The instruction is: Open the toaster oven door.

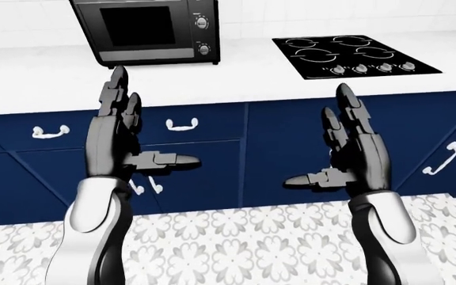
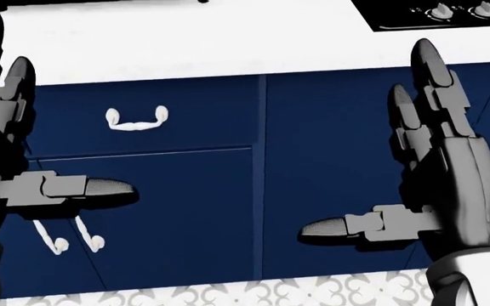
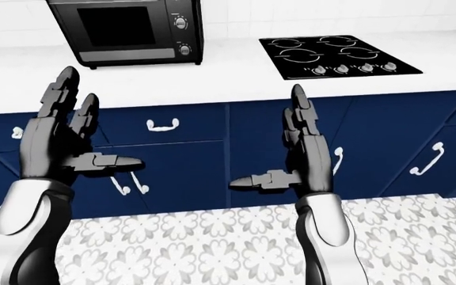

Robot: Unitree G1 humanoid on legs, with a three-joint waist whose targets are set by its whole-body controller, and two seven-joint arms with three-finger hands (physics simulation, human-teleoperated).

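White counter is seen running across the top of the left-eye view above glossy navy cabinets, with a boxy black toaster oven at upper left and a flat black cooktop to its right. Both hands are raised short of the counter, fingers spread apart and empty. The oven is set up and away from the left hand, which is judged the nearer; its door's long axis is horizontal.

The toaster oven runs off the top edge of both eye views. The left hand is cut by the head view's left edge.
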